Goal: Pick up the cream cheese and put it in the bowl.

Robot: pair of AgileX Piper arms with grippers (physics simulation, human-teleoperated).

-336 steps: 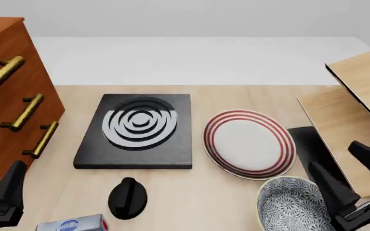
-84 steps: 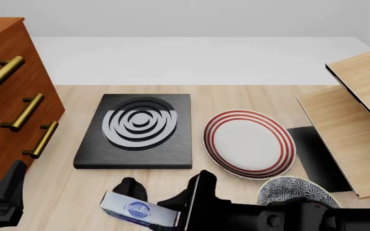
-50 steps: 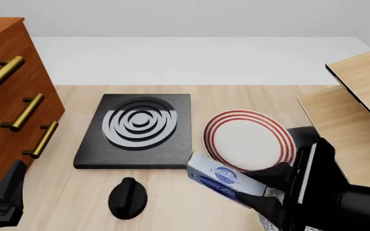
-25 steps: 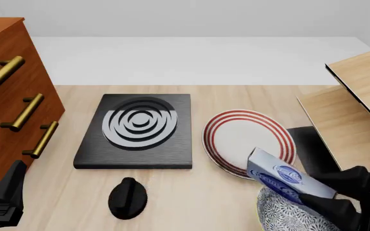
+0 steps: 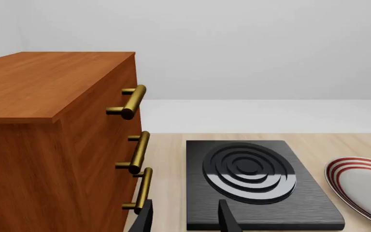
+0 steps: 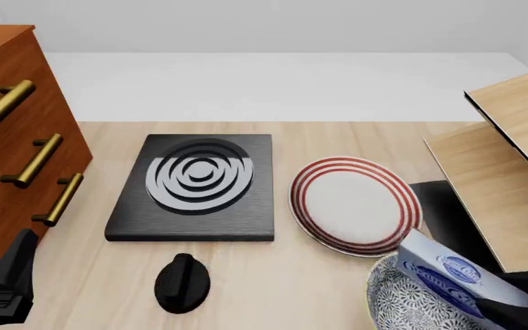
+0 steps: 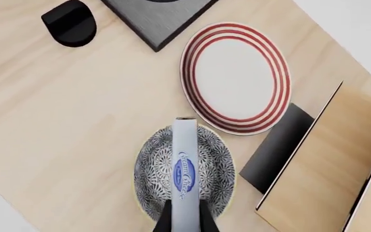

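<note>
While held above bowl (image 7: pixel 184 179), cream cheese (image 7: pixel 183 171) (reaching past rim), plate (image 7: pixel 235 77) adjacent

The front view looks forward and down over the worktop (image 6: pixel 273 275) from the arms' side, taking in the hob (image 6: pixel 195 185) and the plate (image 6: pixel 356 205). The left wrist view sits low and near the worktop, facing level along it past the drawers (image 5: pixel 56 145) to the same hob (image 5: pixel 253 179). The right wrist view hangs high, looking straight down on the plate (image 7: pixel 235 77) and bowl (image 7: pixel 150 169).
</note>
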